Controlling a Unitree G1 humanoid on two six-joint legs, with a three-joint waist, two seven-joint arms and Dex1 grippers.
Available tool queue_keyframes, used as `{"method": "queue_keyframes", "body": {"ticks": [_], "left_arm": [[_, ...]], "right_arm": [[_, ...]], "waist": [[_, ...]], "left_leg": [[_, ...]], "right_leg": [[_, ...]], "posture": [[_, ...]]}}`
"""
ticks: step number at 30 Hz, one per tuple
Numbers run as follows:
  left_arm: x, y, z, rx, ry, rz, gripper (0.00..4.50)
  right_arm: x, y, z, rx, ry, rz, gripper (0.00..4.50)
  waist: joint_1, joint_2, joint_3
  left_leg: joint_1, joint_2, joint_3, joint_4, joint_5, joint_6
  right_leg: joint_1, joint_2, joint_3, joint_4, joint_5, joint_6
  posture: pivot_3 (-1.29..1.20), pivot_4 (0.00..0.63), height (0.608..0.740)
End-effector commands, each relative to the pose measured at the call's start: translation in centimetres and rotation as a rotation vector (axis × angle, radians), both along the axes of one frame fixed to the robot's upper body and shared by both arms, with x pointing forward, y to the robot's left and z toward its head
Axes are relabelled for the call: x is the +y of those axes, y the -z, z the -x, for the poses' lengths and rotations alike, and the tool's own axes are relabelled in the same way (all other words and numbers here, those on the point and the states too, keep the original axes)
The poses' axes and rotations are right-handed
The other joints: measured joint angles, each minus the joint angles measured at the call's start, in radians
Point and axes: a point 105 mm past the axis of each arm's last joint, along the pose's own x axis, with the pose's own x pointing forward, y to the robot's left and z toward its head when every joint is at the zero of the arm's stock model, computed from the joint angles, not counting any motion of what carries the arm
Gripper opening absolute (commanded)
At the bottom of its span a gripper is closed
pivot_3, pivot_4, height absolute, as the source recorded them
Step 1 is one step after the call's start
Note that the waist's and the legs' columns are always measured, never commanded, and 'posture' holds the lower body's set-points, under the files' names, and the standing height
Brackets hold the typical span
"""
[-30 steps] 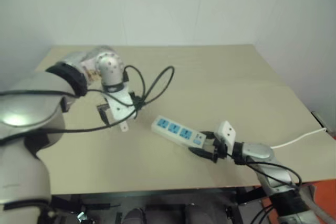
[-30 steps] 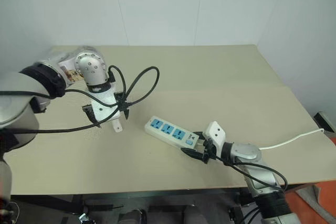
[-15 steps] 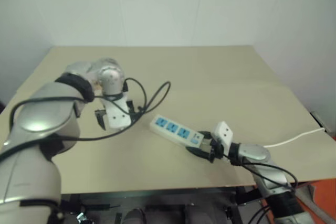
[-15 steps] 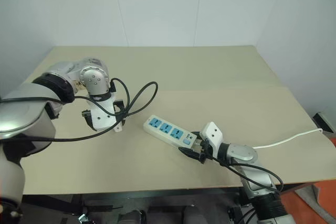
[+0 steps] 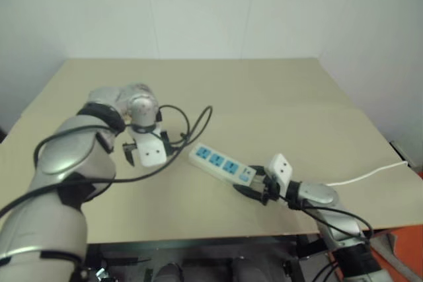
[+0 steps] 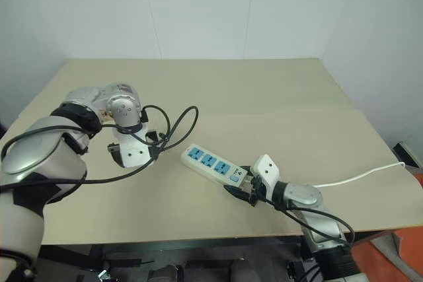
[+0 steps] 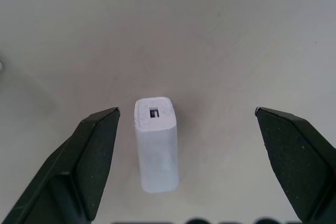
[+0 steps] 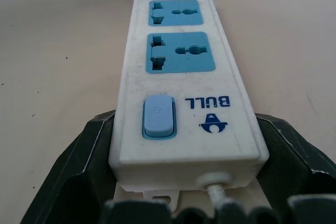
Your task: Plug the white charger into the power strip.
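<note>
Left gripper (image 7: 186,129) wide open, fingers either side of charger (image 7: 156,142) lying on table (image 5: 277,97). Right gripper (image 8: 184,145) clamps power strip (image 8: 181,66) switch end, near front edge.

a broad beige table (image 6: 277,90) is taking up most of the room in front, its top plain and matte, with a faint seam running across it from the middle toward the right edge. pale white walls (image 6: 198,11) are standing behind it and meeting in a corner at the far right. down past the table's near right corner a patch of orange floor (image 6: 396,255) is showing.
</note>
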Motion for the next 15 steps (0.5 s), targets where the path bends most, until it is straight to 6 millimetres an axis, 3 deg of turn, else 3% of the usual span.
{"method": "queue_keyframes", "body": {"ticks": [1,15], "left_arm": [[-0.2,-0.1,-0.4,-0.034,0.008,0.015,4.50],[-0.6,0.9,-0.9,-0.061,0.025,0.016,4.50]], "right_arm": [[0.5,1.7,0.8,0.069,-0.011,0.017,3.43],[0.4,1.9,1.0,0.070,0.013,0.019,3.43]], "waist": [[0.000,0.000,0.000],[0.002,0.000,0.000]], "left_leg": [[0.000,0.000,0.000,0.000,0.000,0.000],[0.000,0.000,0.000,0.000,0.000,0.000]], "right_leg": [[0.000,0.000,0.000,0.000,0.000,0.000],[0.000,0.000,0.000,0.000,0.000,0.000]], "posture": [[0.00,0.150,0.740],[0.00,0.150,0.740]]}}
